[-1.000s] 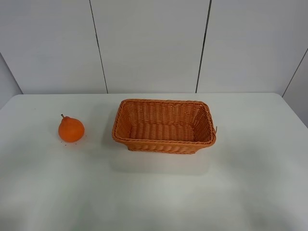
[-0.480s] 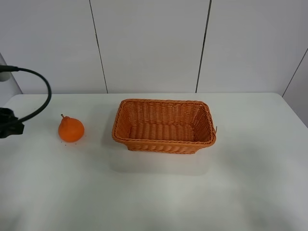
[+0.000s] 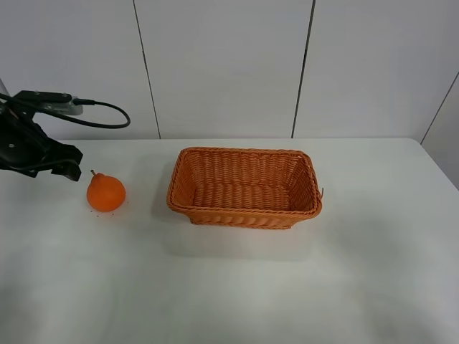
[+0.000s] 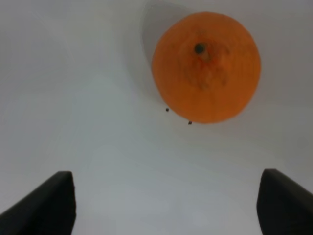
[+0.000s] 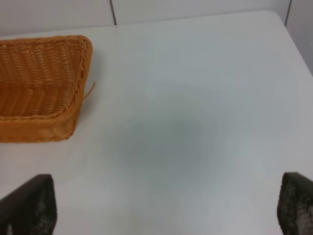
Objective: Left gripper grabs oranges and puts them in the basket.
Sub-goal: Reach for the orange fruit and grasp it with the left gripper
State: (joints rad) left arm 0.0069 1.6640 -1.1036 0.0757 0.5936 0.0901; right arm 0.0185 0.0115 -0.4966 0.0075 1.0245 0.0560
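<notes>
The orange point(image 3: 106, 193), with a knob top and short dark stem, sits on the white table to the left of the basket point(image 3: 245, 211), which is empty. My left gripper point(image 3: 70, 169) hangs just up and to the left of the orange, not touching it. In the left wrist view the orange point(image 4: 206, 66) lies ahead of the left gripper point(image 4: 166, 208), whose black fingertips point(image 4: 49, 203) stand wide apart and empty. My right gripper point(image 5: 164, 210) is open and empty over bare table, with the basket's end point(image 5: 44, 73) beside it. The right arm is out of the exterior high view.
A black cable and a small grey box point(image 3: 61, 104) trail from the left arm. The white table point(image 3: 237, 287) runs to a panelled wall at the back. Small dark specks point(image 4: 190, 122) lie by the orange.
The left arm came into view from the left edge and moved right, up to the orange. The orange and basket have not moved.
</notes>
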